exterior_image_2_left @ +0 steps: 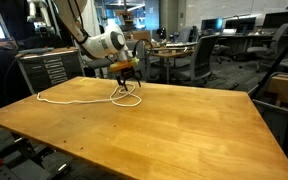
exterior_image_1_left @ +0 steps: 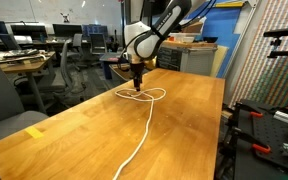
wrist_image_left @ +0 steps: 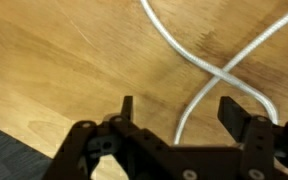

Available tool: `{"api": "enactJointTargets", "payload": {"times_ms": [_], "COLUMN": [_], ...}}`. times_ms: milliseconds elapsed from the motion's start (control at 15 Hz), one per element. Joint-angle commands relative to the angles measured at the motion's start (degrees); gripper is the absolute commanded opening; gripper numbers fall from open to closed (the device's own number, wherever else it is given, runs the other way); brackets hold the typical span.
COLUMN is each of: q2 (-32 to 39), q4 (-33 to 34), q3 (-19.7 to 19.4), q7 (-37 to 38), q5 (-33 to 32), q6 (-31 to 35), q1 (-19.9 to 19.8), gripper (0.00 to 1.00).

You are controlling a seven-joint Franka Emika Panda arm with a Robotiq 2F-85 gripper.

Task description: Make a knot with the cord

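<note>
- One wide wooden table (exterior_image_1_left: 189, 115) filled most of both exterior views.
- My white arm (exterior_image_1_left: 149, 35) reached down over it.
- The cord (exterior_image_1_left: 146, 122) lay on the tabletop, crossed over itself in loose loops beneath my gripper, its long tail trailing towards the table edge.
- My gripper (wrist_image_left: 179, 118) hung over the crossing, jaws spread wide and clamping nothing; one strand ran between the fingers (wrist_image_left: 232, 110).

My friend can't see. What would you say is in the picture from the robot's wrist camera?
A thin white rope cord crosses over itself in an X on a light brown wooden table. The robot's black claw hangs open above it, holding nothing.
</note>
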Motion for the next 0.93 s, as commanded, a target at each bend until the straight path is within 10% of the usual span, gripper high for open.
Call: {"api": "enactJointTargets", "payload": {"times_ms": [0,400,533,867], "q2": [0.7,1.2,1.2,1.1], "q4": [0.3,1.3,1.6,1.8], "q3": [-1.5,-0.9,-0.8,-0.3], "q7": [3.2,5.9,6.6,8.1], "q5": [-0.2,1.0,1.3,2.6], "q6": [-1.7,-4.0,-4.7,-6.5], "q1": [1.0,1.0,1.0,0.8], "gripper": [0.66,0.51,0.27,0.00]}}
